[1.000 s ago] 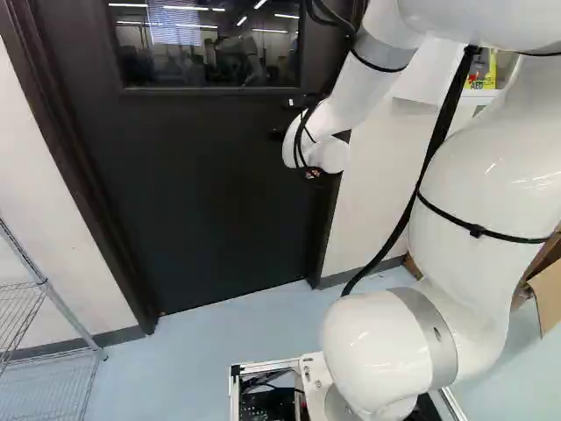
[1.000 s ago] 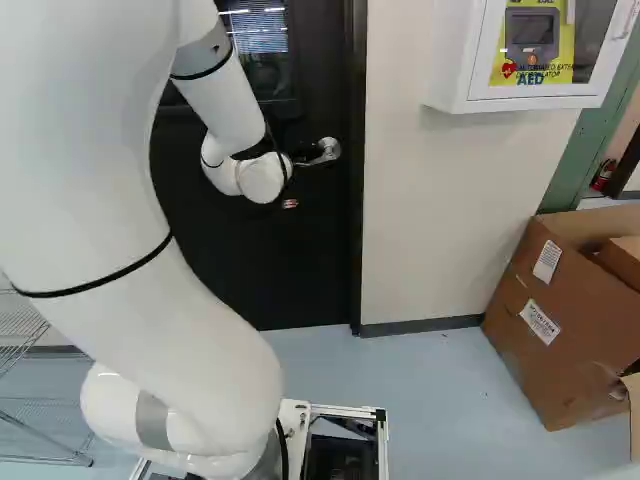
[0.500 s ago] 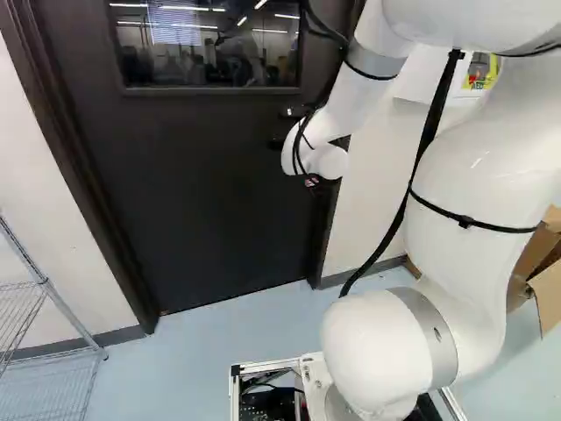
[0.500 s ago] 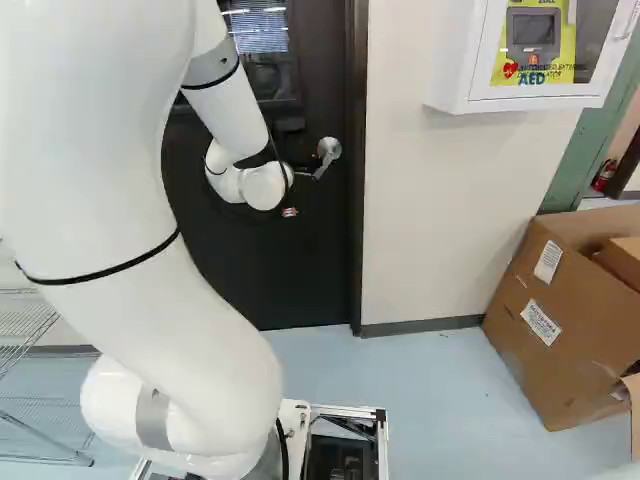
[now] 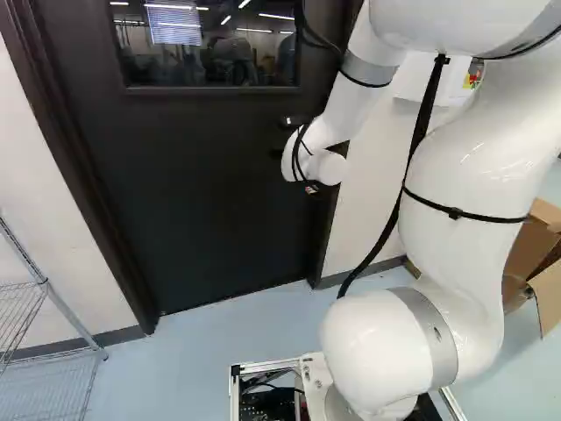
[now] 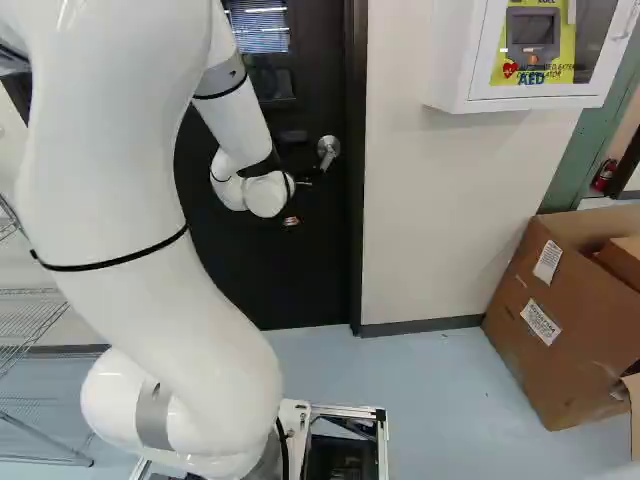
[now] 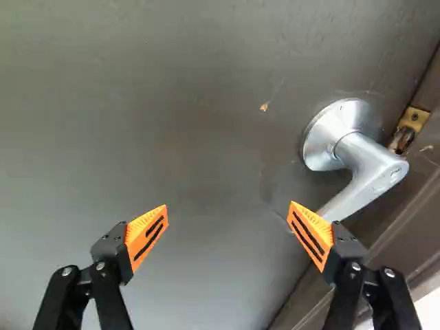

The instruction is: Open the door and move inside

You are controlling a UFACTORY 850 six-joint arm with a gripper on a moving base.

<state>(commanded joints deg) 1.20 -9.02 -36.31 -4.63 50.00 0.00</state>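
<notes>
- The door lever (image 7: 368, 168) has swung down; the arm (image 6: 110, 180) has dipped.
- Fingers (image 7: 313, 234) spread wide, gripping nothing.
- A white cabinet (image 6: 450, 60) houses a defibrillator (image 6: 532, 35).
- Cardboard (image 6: 624, 262) inside an open carton (image 6: 560, 330).

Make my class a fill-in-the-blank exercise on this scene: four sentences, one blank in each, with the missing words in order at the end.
The end effector is not shut but ____.
Its pads are coloured ____.
The silver lever handle is mounted on the ____.
The cardboard box stands on the ____.
Missing words: open; orange; door; floor.
</notes>
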